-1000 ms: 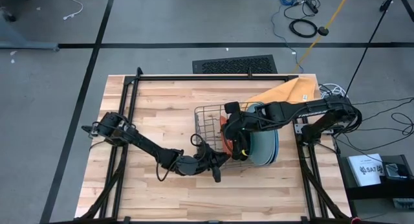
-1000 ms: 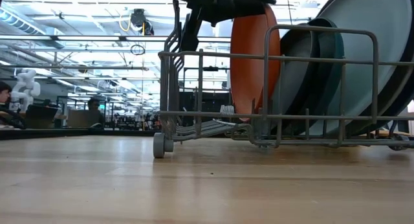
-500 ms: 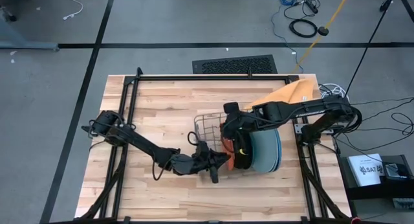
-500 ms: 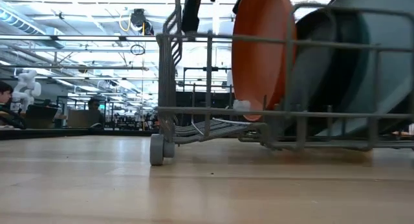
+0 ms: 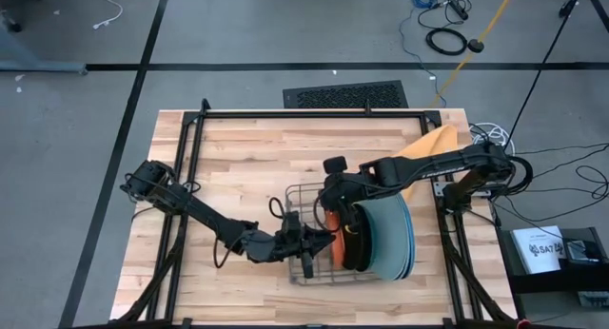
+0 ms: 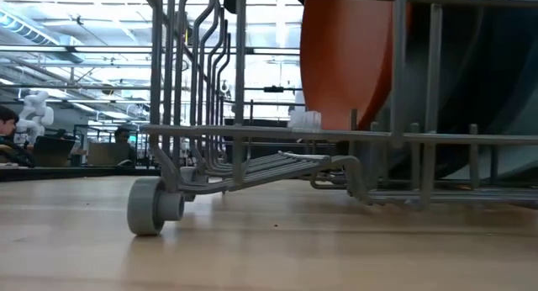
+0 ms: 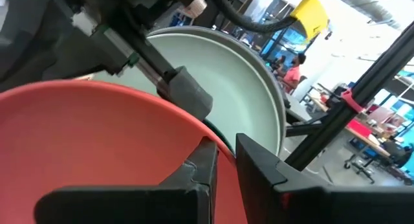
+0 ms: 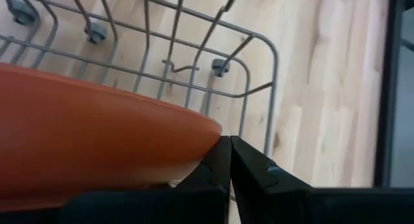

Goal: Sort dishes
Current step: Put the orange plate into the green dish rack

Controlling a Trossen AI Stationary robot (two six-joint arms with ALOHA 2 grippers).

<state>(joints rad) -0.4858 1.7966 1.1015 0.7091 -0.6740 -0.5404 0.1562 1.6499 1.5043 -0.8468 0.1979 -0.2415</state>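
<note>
Right up close, the left hand (image 7: 223, 169) has its two dark fingers pinched narrow over the rim of the orange-red plate (image 7: 84, 146), and the right hand (image 8: 229, 162) is closed beside the same plate's edge, fingers nearly touching each other. So only the left hand is holding the dish, which stands on edge inside the wire dish rack (image 5: 303, 198) near the front of the tabletop (image 5: 238, 158). Behind it the bigger plates lean in a row; the pale blue plate (image 5: 392, 236) shows widest from above, with a dark one between it and the orange-red plate. Low down, the rack's little wheel (image 6: 145, 207) sits on the wood and the plate's lower edge looks to hang just above the bars. To do this well, the left hand ought to keep its grip, and the plate should travel straight along its own plane so it clears the prongs without dragging the rack. Far off, people sit at desks in the room.
</note>
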